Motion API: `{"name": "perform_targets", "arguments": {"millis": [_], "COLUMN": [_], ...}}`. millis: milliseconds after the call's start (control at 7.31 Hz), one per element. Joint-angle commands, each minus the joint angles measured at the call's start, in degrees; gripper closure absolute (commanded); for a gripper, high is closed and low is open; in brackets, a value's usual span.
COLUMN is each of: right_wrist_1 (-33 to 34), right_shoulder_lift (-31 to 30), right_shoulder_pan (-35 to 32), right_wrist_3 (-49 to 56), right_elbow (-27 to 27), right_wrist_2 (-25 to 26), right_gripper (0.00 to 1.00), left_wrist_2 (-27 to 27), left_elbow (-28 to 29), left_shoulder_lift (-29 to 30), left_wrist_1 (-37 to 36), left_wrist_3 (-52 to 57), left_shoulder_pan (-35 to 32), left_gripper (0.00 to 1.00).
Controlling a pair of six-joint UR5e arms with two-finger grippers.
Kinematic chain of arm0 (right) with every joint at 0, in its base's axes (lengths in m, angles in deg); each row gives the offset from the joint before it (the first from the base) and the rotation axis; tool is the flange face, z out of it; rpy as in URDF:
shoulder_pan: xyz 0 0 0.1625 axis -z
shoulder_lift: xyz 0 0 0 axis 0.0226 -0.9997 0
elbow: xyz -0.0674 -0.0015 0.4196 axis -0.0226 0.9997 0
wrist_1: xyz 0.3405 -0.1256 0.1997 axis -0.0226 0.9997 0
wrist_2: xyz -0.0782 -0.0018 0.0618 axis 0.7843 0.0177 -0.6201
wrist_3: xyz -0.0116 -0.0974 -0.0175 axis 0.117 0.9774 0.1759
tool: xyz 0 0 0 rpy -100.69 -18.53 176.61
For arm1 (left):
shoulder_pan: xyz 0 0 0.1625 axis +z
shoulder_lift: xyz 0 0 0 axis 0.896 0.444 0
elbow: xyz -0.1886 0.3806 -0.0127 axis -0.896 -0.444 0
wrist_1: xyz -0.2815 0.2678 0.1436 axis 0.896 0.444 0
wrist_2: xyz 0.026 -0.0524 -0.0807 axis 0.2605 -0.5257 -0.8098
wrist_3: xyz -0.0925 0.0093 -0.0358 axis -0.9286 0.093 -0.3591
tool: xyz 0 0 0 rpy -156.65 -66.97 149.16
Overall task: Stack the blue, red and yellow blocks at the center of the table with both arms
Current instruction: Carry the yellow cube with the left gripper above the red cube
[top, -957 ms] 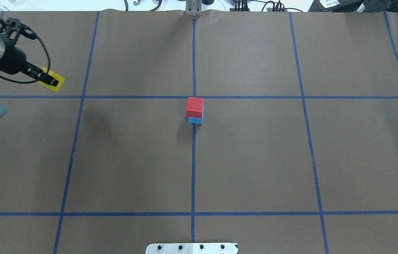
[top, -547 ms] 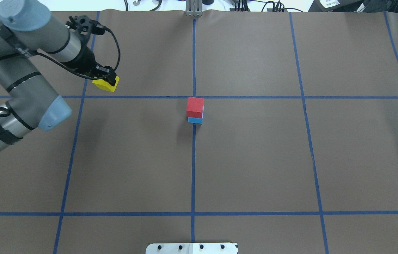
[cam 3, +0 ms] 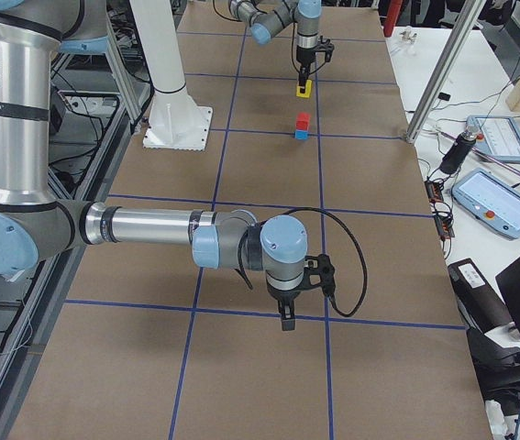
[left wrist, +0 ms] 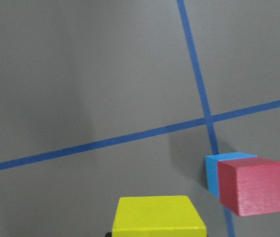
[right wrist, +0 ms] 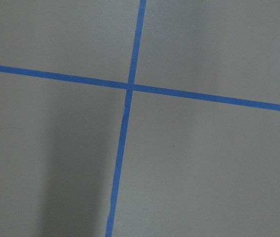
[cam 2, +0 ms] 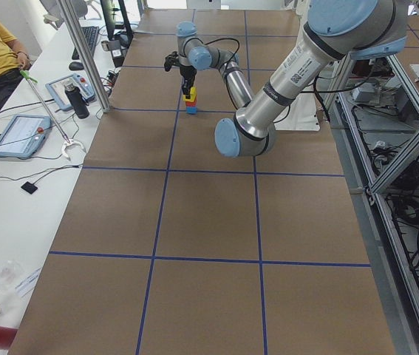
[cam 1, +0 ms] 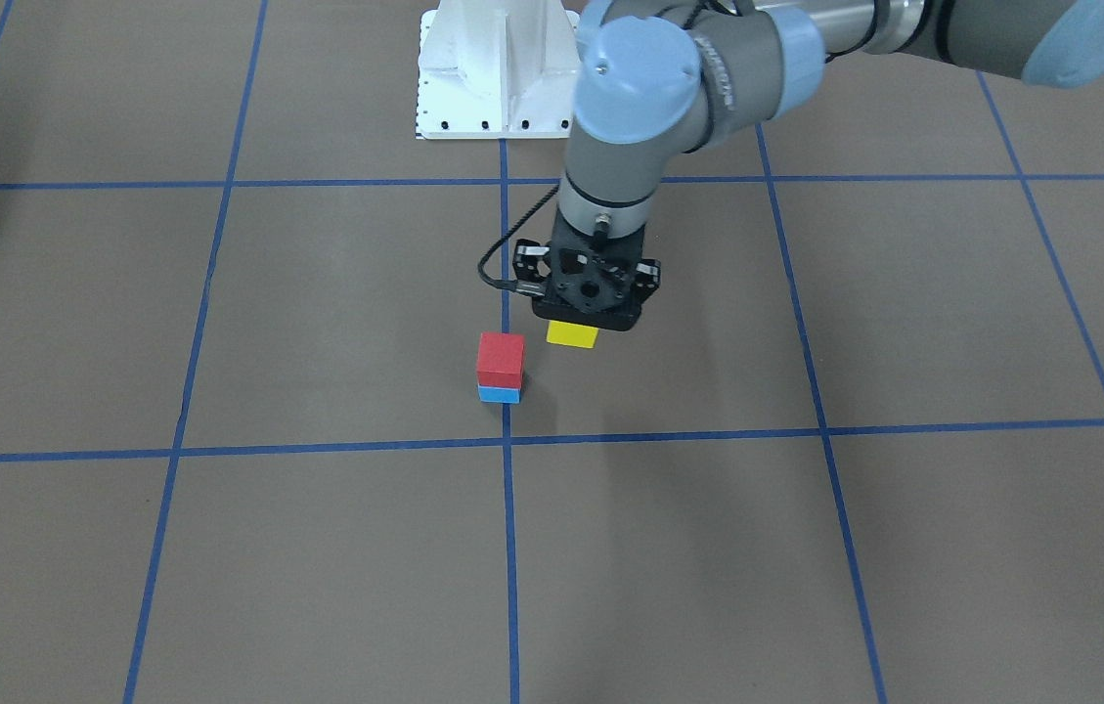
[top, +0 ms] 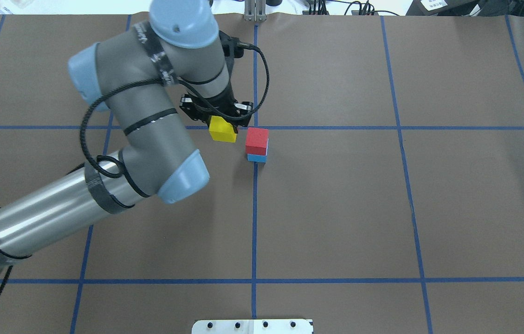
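Across the desk point(top: 336, 208) the left arm point(top: 150, 120) has swung from the left edge to the centre since a second ago. Whether the right jaws, well apart, are open I cannot tell. The left jaws are closed on the yellow block point(top: 223, 130), held between them off the desk, just beside the red block point(top: 256, 140) sitting on the blue block point(top: 256, 158).

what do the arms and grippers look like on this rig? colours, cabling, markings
Left arm: silver tube links, grey joints, light-blue caps, black bands, a black cable looping outside it to the wrist. Left gripper: black, with a cut-out frame. Right arm looks the same; right gripper is black with slim fingers and its own looped cable.
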Motion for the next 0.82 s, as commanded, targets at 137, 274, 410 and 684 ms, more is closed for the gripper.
{"name": "perform_targets", "arguments": {"millis": [137,274,410,684], "right_wrist_1": [0.0,0.0,0.0,0.0], "right_shoulder_lift": [0.0,0.0,0.0,0.0], "right_shoulder_pan": [0.0,0.0,0.0,0.0], "right_wrist_3": [0.0,0.0,0.0,0.0], "right_elbow": [0.0,0.0,0.0,0.0], "right_wrist_2": [-0.1,-0.1,-0.1,-0.1], "right_gripper": [0.0,0.0,0.0,0.0], "left_wrist_2": [3.9,3.9,3.9,4.1], "left_elbow": [5.9,6.3,7.2,10.1], "left_shoulder_lift": [4.7,4.9,4.9,5.0], "left_wrist_1": [0.6,0.6,2.2,5.9], "left_wrist_3": [-4.2,-3.8,-3.2,-3.2], "left_shoulder_pan": [4.3,4.3,4.3,3.9], "left_gripper": [1.0,1.0,1.0,1.0]}}
